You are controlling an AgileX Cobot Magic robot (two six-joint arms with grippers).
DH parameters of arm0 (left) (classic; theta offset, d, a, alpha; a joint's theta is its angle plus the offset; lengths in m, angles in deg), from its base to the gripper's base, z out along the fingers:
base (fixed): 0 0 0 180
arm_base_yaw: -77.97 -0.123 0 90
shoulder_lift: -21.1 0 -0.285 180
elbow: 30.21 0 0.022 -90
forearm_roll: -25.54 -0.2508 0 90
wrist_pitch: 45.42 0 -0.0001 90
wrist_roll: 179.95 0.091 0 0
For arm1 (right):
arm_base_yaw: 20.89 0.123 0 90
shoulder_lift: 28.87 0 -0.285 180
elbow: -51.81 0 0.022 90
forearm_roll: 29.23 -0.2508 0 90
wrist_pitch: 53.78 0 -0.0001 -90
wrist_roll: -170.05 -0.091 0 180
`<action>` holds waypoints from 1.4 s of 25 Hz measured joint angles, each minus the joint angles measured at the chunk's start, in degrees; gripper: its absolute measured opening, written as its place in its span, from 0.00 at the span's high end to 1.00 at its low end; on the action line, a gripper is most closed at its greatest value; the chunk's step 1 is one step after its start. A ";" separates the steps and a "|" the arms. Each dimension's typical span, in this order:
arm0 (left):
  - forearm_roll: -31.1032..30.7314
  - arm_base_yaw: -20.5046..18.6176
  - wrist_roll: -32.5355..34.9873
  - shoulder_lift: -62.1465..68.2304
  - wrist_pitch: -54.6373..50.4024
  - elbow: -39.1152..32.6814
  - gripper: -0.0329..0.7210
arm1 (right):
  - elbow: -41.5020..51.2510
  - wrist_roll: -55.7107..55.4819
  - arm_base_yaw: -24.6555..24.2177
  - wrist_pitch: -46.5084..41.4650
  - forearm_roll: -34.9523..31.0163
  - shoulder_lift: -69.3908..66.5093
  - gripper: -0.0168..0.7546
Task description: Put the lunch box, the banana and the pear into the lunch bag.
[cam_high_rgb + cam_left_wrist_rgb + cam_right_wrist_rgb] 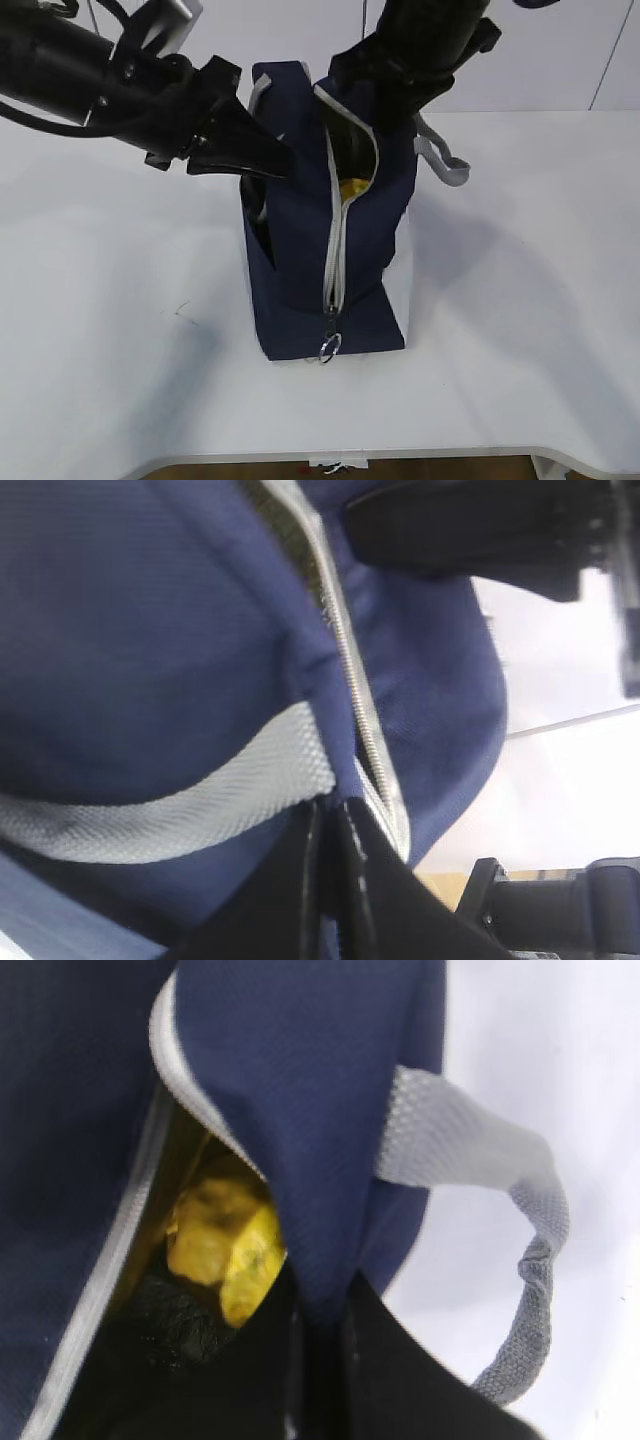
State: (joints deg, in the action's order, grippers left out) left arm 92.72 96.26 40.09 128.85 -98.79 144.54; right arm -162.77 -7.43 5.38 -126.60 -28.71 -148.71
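The navy-blue lunch bag (pixel 300 250) stands upright mid-table, its grey zipper (pixel 335 250) parted at the top and its ring pull (pixel 328 346) low at the front. My left gripper (pixel 278 160) is shut on the bag's left top edge; in the left wrist view its fingertips (pixel 335 808) pinch blue fabric beside the zipper (pixel 350 670). My right gripper (pixel 385 112) comes down from above, shut on the right flap (pixel 325 1298). A yellow fruit (pixel 225 1240) shows inside the opening (pixel 352 187); I cannot tell whether it is the banana or the pear. The lunch box is hidden.
A grey webbing handle (pixel 447 160) loops out to the bag's right over the white table (pixel 520 300); another handle band (pixel 200 800) crosses the left wrist view. The table's front edge (pixel 420 452) runs along the bottom of the exterior view.
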 joint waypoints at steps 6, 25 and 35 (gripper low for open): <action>0.58 0.00 0.08 1.69 0.60 0.00 0.96 | 0.00 -0.84 -0.02 1.07 -0.53 -2.70 0.95; -1.27 -5.18 -0.35 -5.38 -6.20 0.00 0.56 | 0.00 -1.66 -0.02 1.10 -2.57 3.84 0.43; -13.83 -9.01 -9.68 -10.70 -15.22 0.00 0.56 | 0.64 -1.34 -0.02 0.98 -4.45 11.14 0.46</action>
State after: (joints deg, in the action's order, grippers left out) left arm 78.90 87.25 30.42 118.15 -114.01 144.54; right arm -162.13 -8.77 5.36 -125.62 -33.16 -137.57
